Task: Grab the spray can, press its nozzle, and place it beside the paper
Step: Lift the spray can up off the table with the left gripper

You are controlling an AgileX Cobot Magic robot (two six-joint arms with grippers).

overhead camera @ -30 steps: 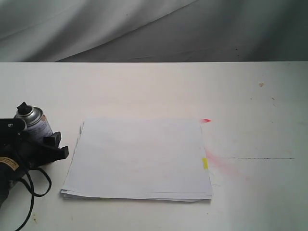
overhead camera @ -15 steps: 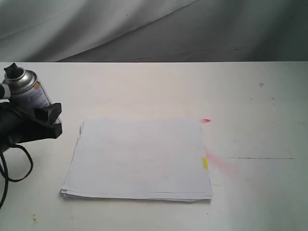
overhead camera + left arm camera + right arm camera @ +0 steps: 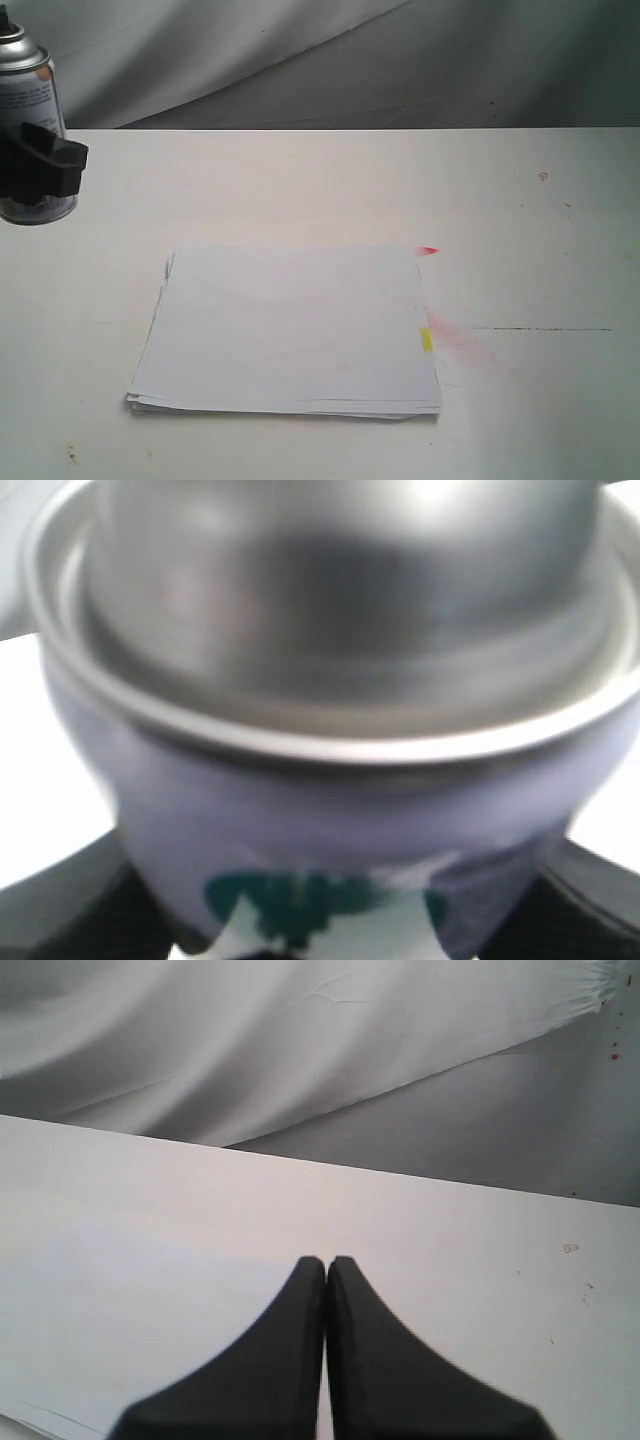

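We are holding the spray can [image 3: 30, 110] upright at the far left edge of the scene, and our left pincer [image 3: 38, 168] is pinching it around the lower part of its body. In the left wrist view the domed shoulder is filling the picture, with the dark fingers [image 3: 60, 910] showing at either side of the label, so the grip is looking firm. The can is sitting high against the grey backdrop cloth [image 3: 300, 60], and we are judging it to be hanging clear of the surface [image 3: 530, 220]. The pick-up is looking done.

The black nozzle [image 3: 8, 24] is poking up at the top of the can, partly cut off by the frame, and nothing is touching it. Our right pincer [image 3: 326, 1290] is pressed together, holding nothing, and is not showing in the exterior view, so we are taking it to be well apart from the can. The press is not yet made.

The paper [image 3: 290, 330] is lying flat in the near middle of the surface, with its yellow tab [image 3: 426, 340] and pink-red smudges [image 3: 455, 342] along its right side. The can is well apart from it, to the far left. We are left with pressing the nozzle and setting the can down beside the stack.
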